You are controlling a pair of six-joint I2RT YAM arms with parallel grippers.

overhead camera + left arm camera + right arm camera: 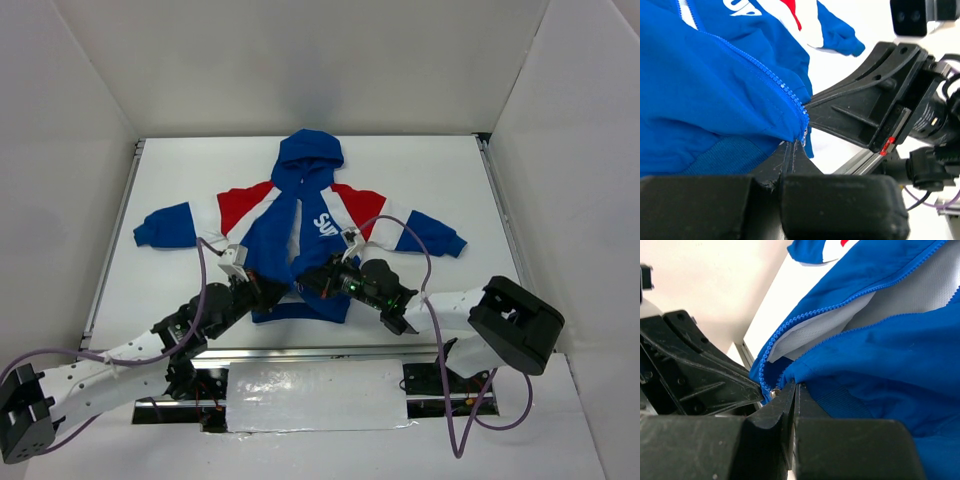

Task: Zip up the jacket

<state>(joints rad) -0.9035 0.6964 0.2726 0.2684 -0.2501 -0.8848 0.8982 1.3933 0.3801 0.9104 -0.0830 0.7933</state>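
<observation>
The jacket [300, 225] lies flat on the white table, hood away from me, its front zipper open. My left gripper [272, 291] is shut on the bottom corner of one front panel, at the lower end of its zipper teeth [771, 75]. My right gripper [316, 281] is shut on the bottom corner of the other panel, beside a small metal zipper part [774, 390]. The two grippers sit close together at the hem. The left wrist view shows the right gripper's black fingers [860, 107] just beyond the hem corner. The white lining [840, 315] shows between the open zipper rows.
White walls enclose the table on three sides. A metal rail [300, 352] runs along the near edge, between the arm bases. Purple cables [425, 290] loop over the right arm near the jacket's sleeve [430, 235].
</observation>
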